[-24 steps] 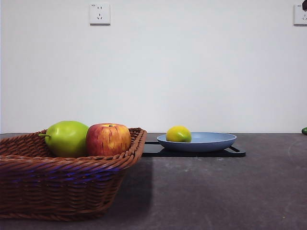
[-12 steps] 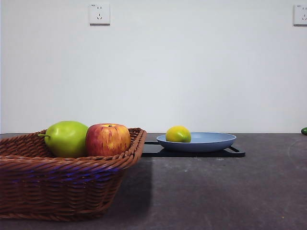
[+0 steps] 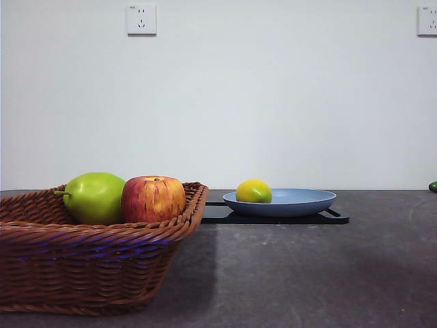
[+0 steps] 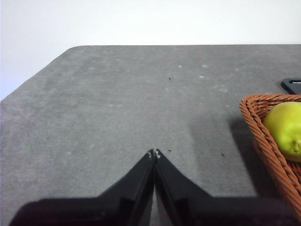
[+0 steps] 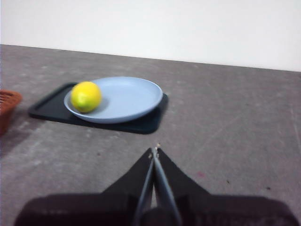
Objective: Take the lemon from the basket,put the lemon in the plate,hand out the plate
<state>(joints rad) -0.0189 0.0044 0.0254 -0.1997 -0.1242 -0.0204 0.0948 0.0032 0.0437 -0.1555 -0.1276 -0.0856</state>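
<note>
The yellow lemon [image 3: 254,191] lies in the grey-blue plate [image 3: 300,202], toward the basket side; the right wrist view also shows the lemon [image 5: 86,96] resting in the plate [image 5: 129,101]. The brown wicker basket [image 3: 89,263] stands near on the left, its rim [image 4: 263,136] showing in the left wrist view. My right gripper [image 5: 154,150] is shut and empty, a short way back from the plate over bare table. My left gripper [image 4: 154,153] is shut and empty over the table beside the basket. Neither arm shows in the front view.
A green pear-like fruit [image 3: 95,197] and a red-yellow apple [image 3: 153,199] sit in the basket. The plate rests on a flat black tray [image 3: 334,217]. A small green thing [image 3: 433,186] peeks in at the right edge. Wall sockets hang behind.
A dark tip at the right edge near the upper corner has left the front view. The lemon, plate and basket have not moved.
</note>
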